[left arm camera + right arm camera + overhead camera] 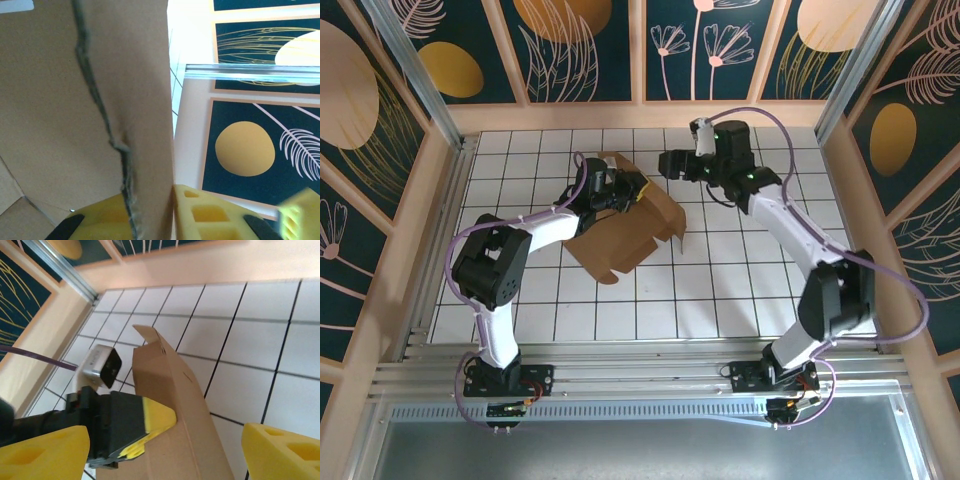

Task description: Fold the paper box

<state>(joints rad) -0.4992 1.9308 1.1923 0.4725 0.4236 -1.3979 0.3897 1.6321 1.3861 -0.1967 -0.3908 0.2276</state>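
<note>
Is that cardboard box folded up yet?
Partly. The box has one panel raised, pinched in the left gripper; the rest lies spread on the table.

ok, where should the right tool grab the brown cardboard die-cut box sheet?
The raised wall's free top edge on the brown cardboard box sheet, beyond where the left tool pinches it. Probably come from above, open right tool straddling the thin panel: it stands roughly upright, both faces exposed.

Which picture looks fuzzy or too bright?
Left wrist view: the paper box sits so close it looks soft, one yellow finger at the corner is smeared, and the table beyond glares white. Right wrist view: box crisp, near fingers soft. Top view: even light, faint shadows.
</note>
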